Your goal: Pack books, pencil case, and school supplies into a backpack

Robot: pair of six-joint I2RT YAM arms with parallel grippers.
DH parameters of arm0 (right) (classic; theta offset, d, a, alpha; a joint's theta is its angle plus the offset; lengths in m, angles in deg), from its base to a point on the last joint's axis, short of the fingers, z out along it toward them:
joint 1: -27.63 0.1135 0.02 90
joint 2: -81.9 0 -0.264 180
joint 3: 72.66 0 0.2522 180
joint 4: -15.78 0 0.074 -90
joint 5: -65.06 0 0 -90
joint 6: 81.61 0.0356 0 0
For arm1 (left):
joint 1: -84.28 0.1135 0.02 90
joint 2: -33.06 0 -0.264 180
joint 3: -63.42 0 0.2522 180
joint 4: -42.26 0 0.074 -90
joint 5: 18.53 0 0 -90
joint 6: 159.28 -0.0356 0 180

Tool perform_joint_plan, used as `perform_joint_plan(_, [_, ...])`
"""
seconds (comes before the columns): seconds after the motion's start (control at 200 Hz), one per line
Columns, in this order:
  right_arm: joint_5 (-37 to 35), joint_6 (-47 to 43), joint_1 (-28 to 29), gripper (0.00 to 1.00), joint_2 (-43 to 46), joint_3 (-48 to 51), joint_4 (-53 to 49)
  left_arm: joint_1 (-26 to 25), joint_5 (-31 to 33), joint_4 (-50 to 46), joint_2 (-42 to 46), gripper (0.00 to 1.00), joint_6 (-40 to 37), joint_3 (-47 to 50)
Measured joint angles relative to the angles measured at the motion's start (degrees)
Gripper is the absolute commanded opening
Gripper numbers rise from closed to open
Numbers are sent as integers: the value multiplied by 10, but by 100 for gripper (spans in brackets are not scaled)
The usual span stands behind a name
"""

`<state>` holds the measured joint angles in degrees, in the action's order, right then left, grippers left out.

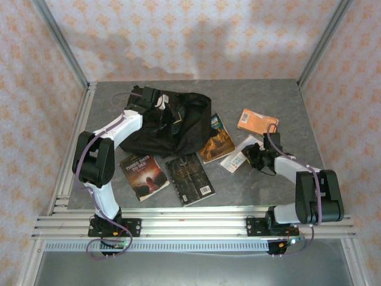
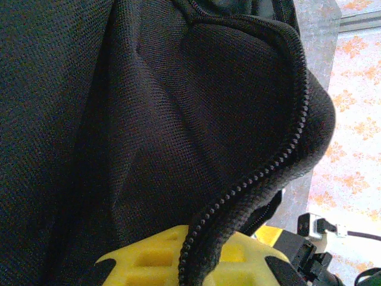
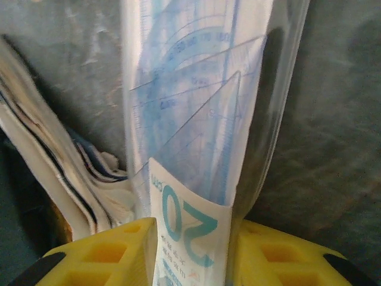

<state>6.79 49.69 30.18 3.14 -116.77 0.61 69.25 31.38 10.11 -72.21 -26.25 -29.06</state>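
The black backpack (image 1: 178,125) lies at the back left of the table. My left gripper (image 1: 156,99) is shut on its zip edge (image 2: 280,161), the yellow fingers (image 2: 149,256) pinching the fabric. Three books lie in front of it: a dark one with a reddish glow (image 1: 143,176), a black-grey one (image 1: 189,178) and a blue-and-orange one (image 1: 216,139). Among the school supplies, a clear packet of blue rulers (image 1: 237,157) (image 3: 190,119) sits between the fingers of my right gripper (image 1: 253,156) (image 3: 193,253), which is still part open. An orange booklet (image 1: 257,121) lies behind. The pencil case is out of view.
A metal frame rail (image 1: 196,223) runs along the near table edge. Patterned walls (image 1: 196,36) close in the back and sides. White layered page edges (image 3: 59,173) lie just left of the packet.
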Motion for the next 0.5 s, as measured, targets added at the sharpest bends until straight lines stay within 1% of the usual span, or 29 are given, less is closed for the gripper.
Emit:
perform_joint_plan(0.195, [7, 0, 3, 36, -9, -8, 24, 0, 0, 0, 0, 0, 0, 0])
perform_joint_plan(0.29, [9, 7, 3, 34, -21, -8, 46, 0, 0, 0, 0, 0, 0, 0])
perform_joint_plan(0.325, [9, 9, 3, 32, -26, -8, 55, 0, 0, 0, 0, 0, 0, 0])
perform_joint_plan(0.43, [9, 25, 3, 20, -44, -8, 78, 0, 0, 0, 0, 0, 0, 0])
perform_joint_plan(0.5, [8, 29, 3, 14, -47, -8, 82, 0, 0, 0, 0, 0, 0, 0])
